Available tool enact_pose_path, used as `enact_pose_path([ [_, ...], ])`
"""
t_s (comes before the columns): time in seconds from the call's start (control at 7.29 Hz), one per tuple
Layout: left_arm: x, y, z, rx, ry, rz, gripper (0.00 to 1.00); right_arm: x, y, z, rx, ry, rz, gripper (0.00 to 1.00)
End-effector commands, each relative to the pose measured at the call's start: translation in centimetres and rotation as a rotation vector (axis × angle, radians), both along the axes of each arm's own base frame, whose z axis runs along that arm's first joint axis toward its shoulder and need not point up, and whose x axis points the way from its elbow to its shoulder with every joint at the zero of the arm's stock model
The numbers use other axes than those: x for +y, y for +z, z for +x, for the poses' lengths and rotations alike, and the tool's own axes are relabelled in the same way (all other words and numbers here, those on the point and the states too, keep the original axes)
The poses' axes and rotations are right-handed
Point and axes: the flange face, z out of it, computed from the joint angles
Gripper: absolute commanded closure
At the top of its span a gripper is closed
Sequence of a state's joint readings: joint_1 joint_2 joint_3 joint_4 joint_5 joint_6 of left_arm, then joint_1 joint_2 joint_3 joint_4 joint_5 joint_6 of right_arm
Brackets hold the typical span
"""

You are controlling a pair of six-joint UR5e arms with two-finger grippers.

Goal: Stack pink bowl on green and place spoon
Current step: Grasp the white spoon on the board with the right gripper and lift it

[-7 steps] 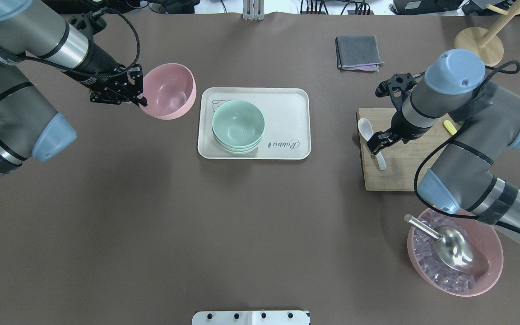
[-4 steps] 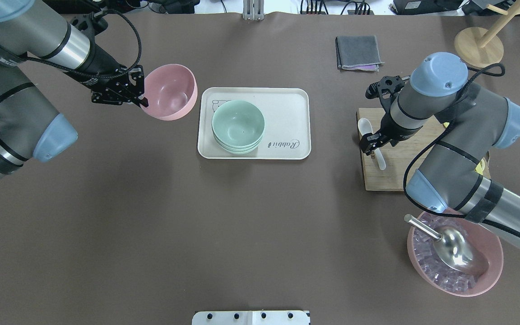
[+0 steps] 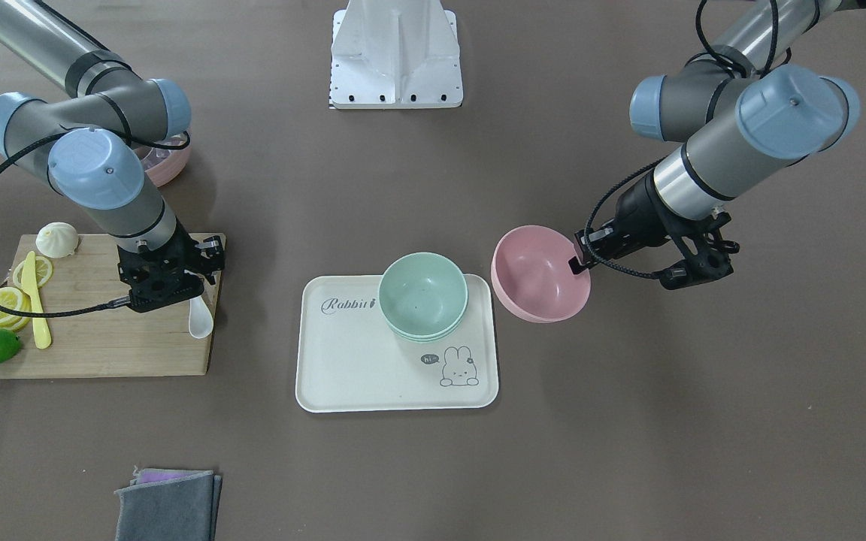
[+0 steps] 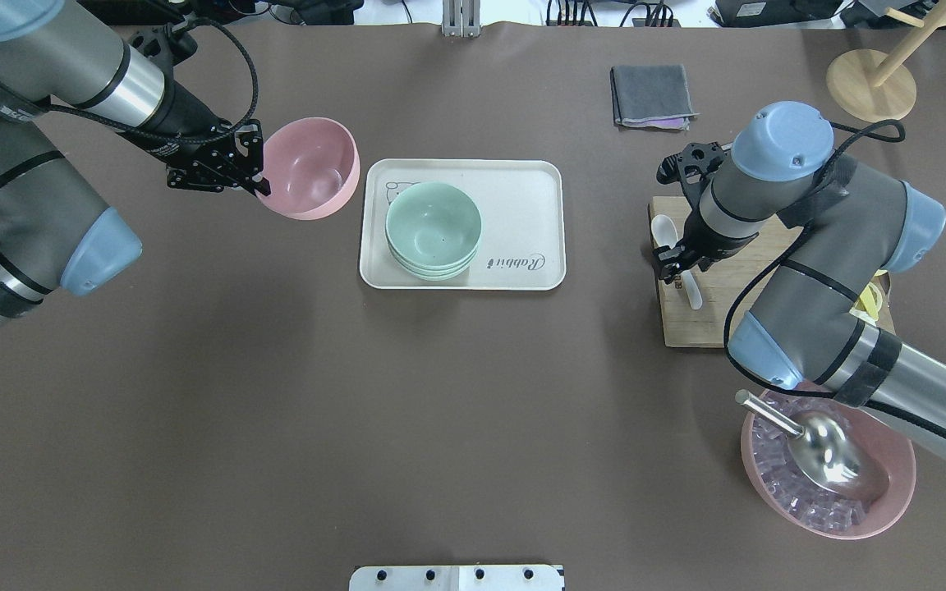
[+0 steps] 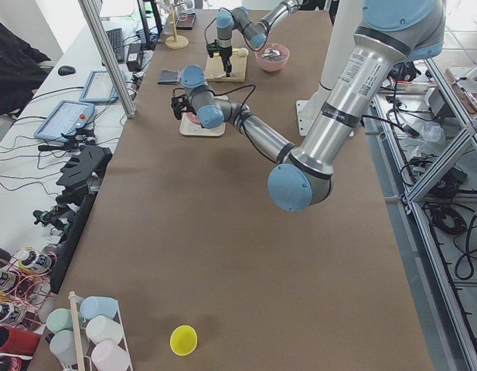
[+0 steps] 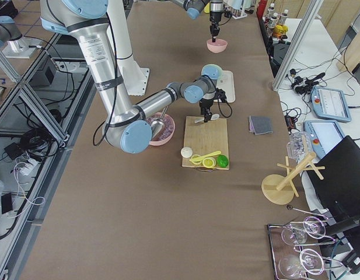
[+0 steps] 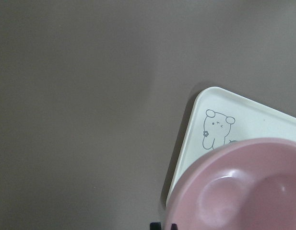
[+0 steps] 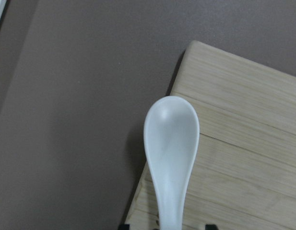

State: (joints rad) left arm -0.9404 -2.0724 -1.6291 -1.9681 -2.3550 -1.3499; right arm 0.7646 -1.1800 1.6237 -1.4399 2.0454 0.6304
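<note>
From overhead, the cream tray (image 4: 522, 189) has the wooden board (image 4: 691, 324) at its 3 o'clock, with a larger pink bowl (image 4: 900, 501) of clear cubes (image 4: 773, 480) at the board's 5 o'clock. The green stack (image 4: 432, 226) sits in the tray's 9 o'clock half; the pink bowl (image 4: 313, 164) hangs tilted at its 10 o'clock, just outside the tray's rim, pinched by the closed left gripper (image 4: 258, 179). The spoon (image 4: 663, 231) lies along the board's 9 o'clock edge, the right gripper (image 4: 672, 275) over its handle, jaws apart, not gripping.
</note>
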Motion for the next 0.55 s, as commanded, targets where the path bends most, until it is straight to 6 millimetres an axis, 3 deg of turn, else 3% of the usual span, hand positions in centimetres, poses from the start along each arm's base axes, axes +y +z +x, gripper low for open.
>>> enact_pose_path([
  [0.0,0.01,-0.01,0.01,0.001,0.001,0.0,1.0,0.07,0.41,-0.23,0.007,-0.002,-0.003,0.52],
  [0.27,0.04,-0.07,-0.02,0.001,0.001,0.001,1.0,0.01,0.41,-0.15,0.007,0.0,-0.003,0.89],
  [0.41,0.04,-0.07,-0.02,0.001,0.001,0.001,1.0,0.03,0.51,-0.12,0.008,-0.002,-0.002,1.0],
])
